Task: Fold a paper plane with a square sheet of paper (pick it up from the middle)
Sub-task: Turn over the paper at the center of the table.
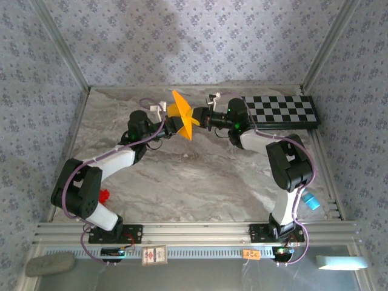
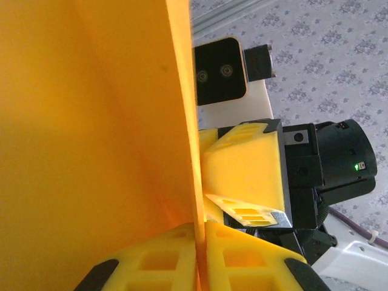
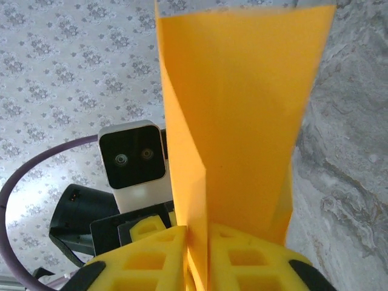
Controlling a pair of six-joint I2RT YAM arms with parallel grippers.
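Left fingers (image 2: pixel 176 239) and right fingers (image 3: pixel 173 242) both pinch the folded orange paper (image 1: pixel 182 115), lifted above the table (image 1: pixel 200 182).

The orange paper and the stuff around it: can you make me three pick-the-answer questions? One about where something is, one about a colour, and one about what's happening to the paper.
1. Where is the checkerboard?
A) near left corner
B) far right edge of the table
C) hanging on the wall

2. What colour is the paper?
A) orange-yellow
B) blue
C) green

3. What is happening to the paper?
A) lying flat on the table
B) crumpled into a ball
C) held up off the table

Answers:
1 B: in the top view it lies at the table's far right.
2 A: it looks orange-yellow in every view.
3 C: the left gripper pinches it, a finger on each side, above the table.
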